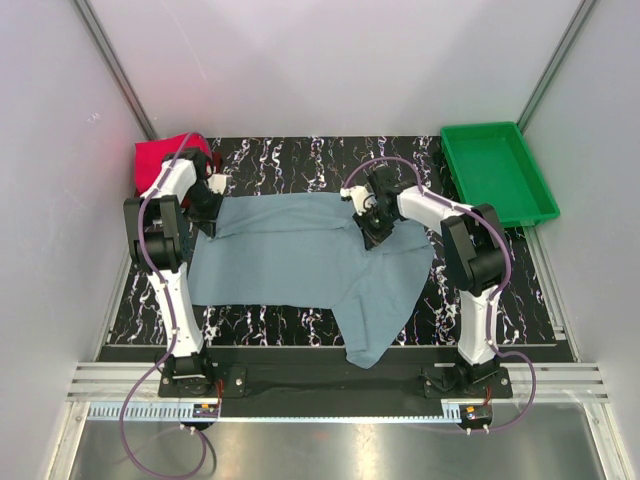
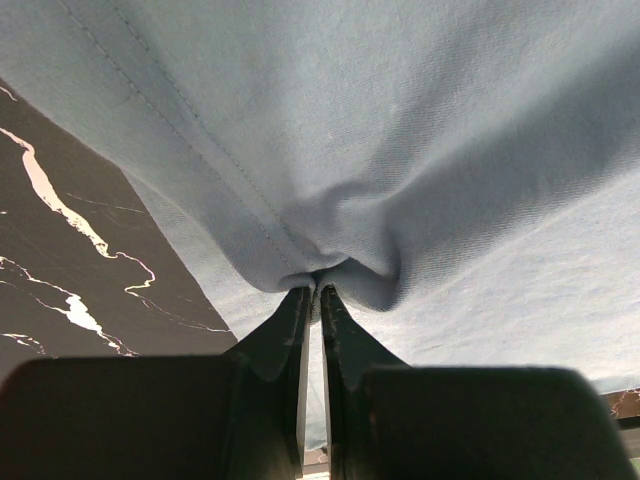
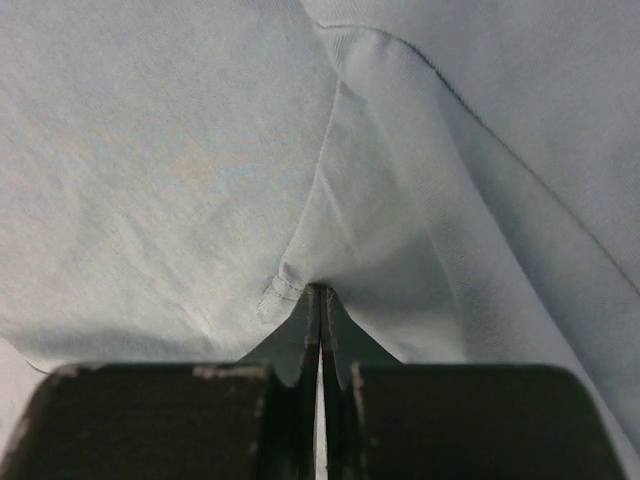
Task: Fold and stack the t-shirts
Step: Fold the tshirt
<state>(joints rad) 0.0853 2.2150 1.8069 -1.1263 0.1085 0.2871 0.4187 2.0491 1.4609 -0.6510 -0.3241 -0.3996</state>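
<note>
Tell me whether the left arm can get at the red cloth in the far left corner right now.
Probably not yet: the red cloth lies close beside it with nothing between, but the left tool is shut on the grey-blue shirt.

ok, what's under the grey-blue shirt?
Black marbled tabletop shows round the grey-blue shirt, so it likely runs beneath. Anything else under the cloth is hidden.

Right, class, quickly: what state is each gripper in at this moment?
Left gripper: closed, pinching a fold of the grey-blue shirt.
Right gripper: closed, empty, its tips against the same shirt.
</note>
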